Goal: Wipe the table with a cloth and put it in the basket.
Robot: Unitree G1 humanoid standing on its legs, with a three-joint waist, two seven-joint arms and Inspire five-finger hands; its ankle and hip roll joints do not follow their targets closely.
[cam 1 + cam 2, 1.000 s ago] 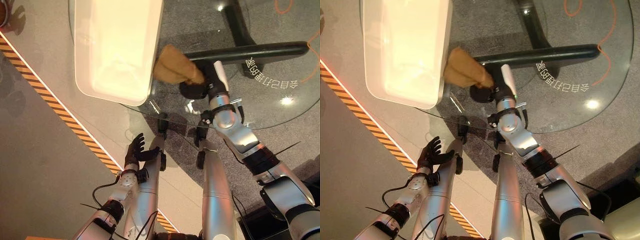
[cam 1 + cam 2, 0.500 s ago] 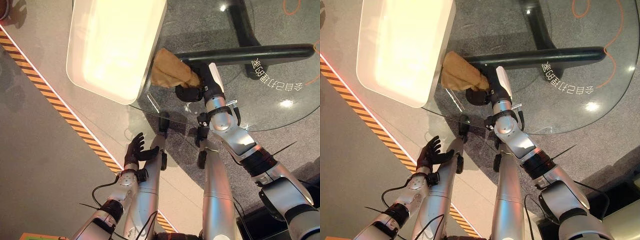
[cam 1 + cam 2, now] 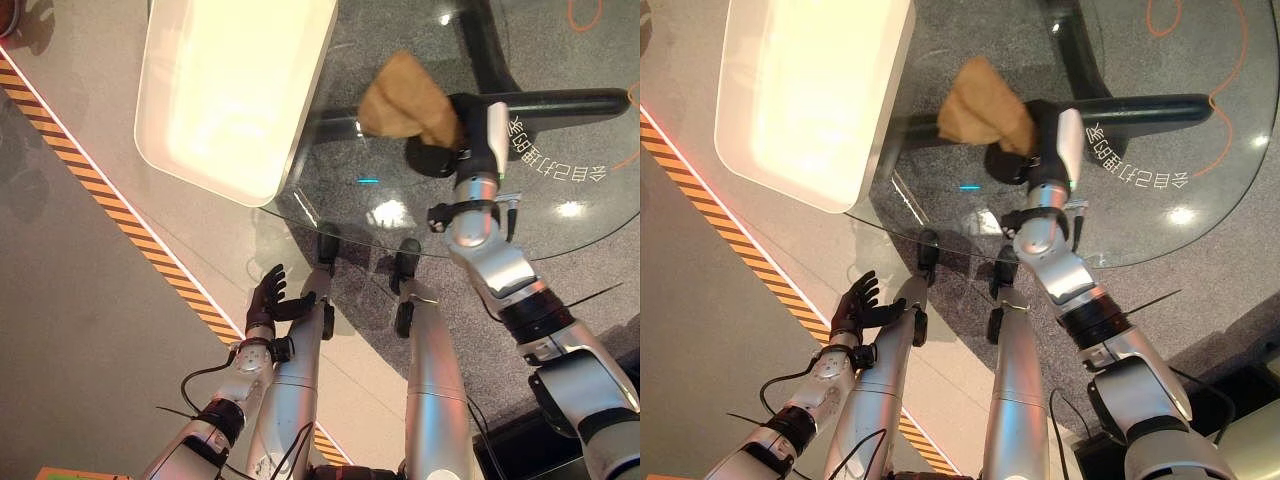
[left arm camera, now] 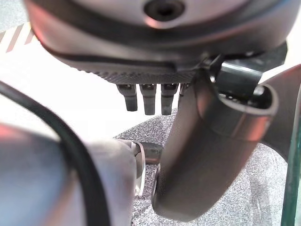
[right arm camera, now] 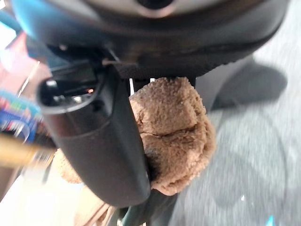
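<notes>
- Right hand [image 3: 440,155] — fingers curled round the brown cloth [image 3: 405,105], held over the glass table [image 3: 560,235], beside the white basket [image 3: 235,95].
- Left hand [image 3: 268,305] — fingers relaxed, holding nothing, below the table edge.

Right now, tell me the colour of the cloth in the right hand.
The cloth is tan-brown, plain and fuzzy, clearest in the right wrist view, gripped by the right hand.

Left arm [image 3: 245,362] and right arm [image 3: 495,265] in silver-grey, smooth rounded shells broken by black bands at the joints. Left hand [image 3: 268,300] dark throughout, casing with a finely ribbed black edge and a round recessed screw [image 4: 163,8]; right hand [image 3: 440,155] likewise dark, its back under a white cover [image 3: 493,125]. Thin black cable [image 3: 195,380] looping off the left forearm.
</notes>
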